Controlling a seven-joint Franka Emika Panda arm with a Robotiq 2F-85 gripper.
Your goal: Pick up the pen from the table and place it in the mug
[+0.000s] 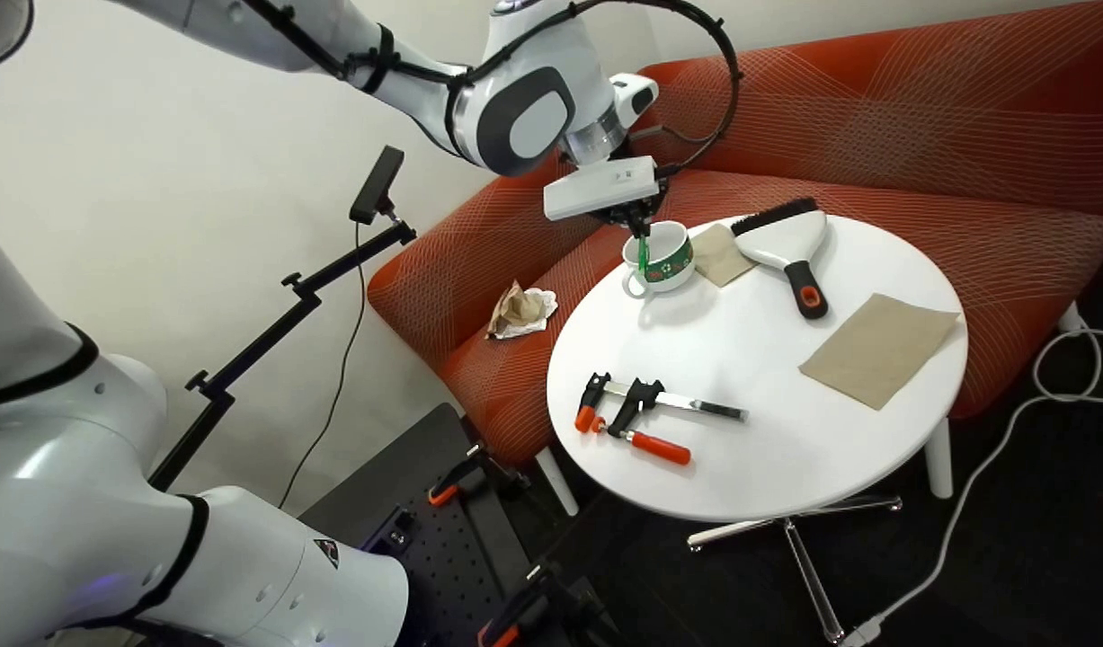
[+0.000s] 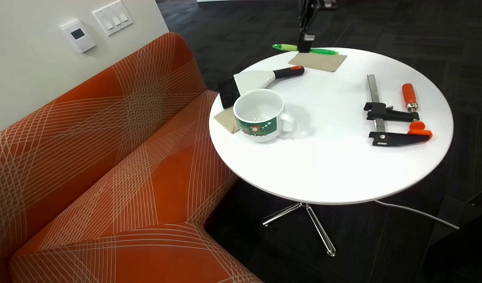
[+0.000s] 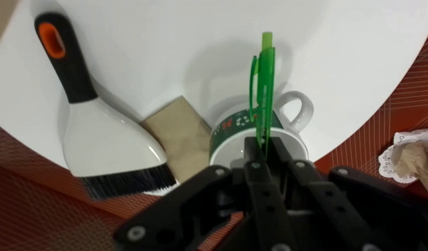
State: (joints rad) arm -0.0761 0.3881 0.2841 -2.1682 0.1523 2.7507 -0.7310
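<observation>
The bright green pen (image 1: 644,255) is held in the air by my gripper (image 1: 641,234). My gripper (image 3: 264,148) is shut on the pen (image 3: 266,80) in the wrist view, with the pen sticking out past the fingertips. The white mug (image 1: 672,268) with a green picture band stands upright on the round white table (image 1: 740,476). In the wrist view the mug (image 3: 229,126) lies behind the fingertips and pen. In an exterior view the pen (image 2: 323,51) lies sideways across the fingers (image 2: 305,48), apart from the mug (image 2: 260,131). The pen's gripped part is hidden.
A white brush with a black handle (image 1: 803,279) lies near the mug. A red-black clamp (image 1: 645,400) lies near the table's edge. Brown napkins (image 1: 879,350) lie on the table. A red couch (image 1: 839,108) borders it, with crumpled paper (image 1: 520,310) on its seat.
</observation>
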